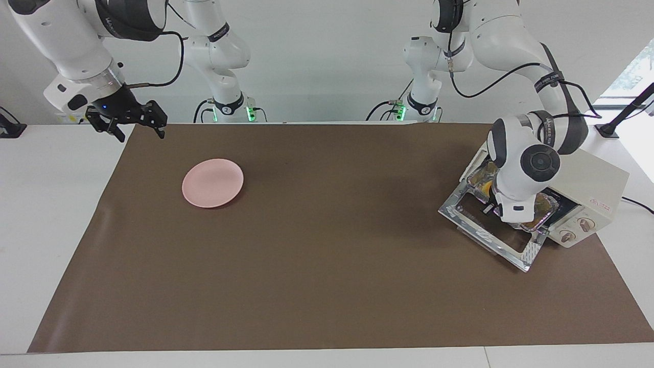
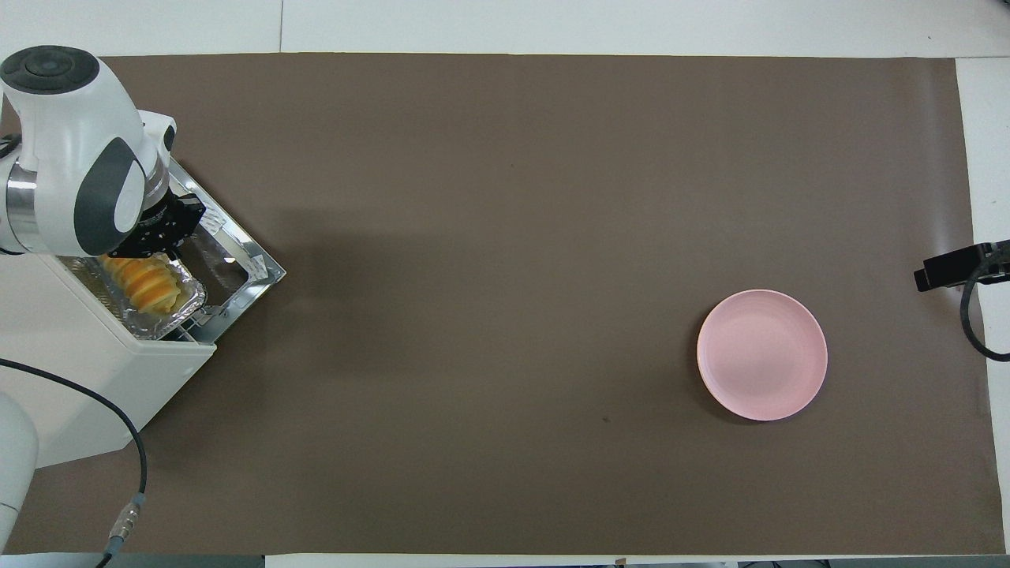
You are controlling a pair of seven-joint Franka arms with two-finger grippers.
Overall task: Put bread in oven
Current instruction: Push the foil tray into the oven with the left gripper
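Resting in a silver foil tray, the bread is a ridged yellow-orange loaf, and the tray sits at the mouth of the oven, part inside the cavity and part out over the lowered glass door. The cream-white oven stands at the left arm's end of the table, its door dropped flat onto the brown mat and its two knobs beside the opening. In the facing view the left arm's wrist housing covers most of the tray and loaf, so only the tray's corners and a sliver of orange show there.

A round pink plate lies bare on the mat toward the right arm's end, well apart from the oven.

The left gripper hangs over the door's hinge edge, just beside the end of the loaf that lies farther from the robots. Its fingertips are closed together; it seems to meet the tray's rim, though whether it pinches the foil cannot be told. The right gripper waits over the middle of the mat's edge at its own end, jaws spread wide and holding nothing.
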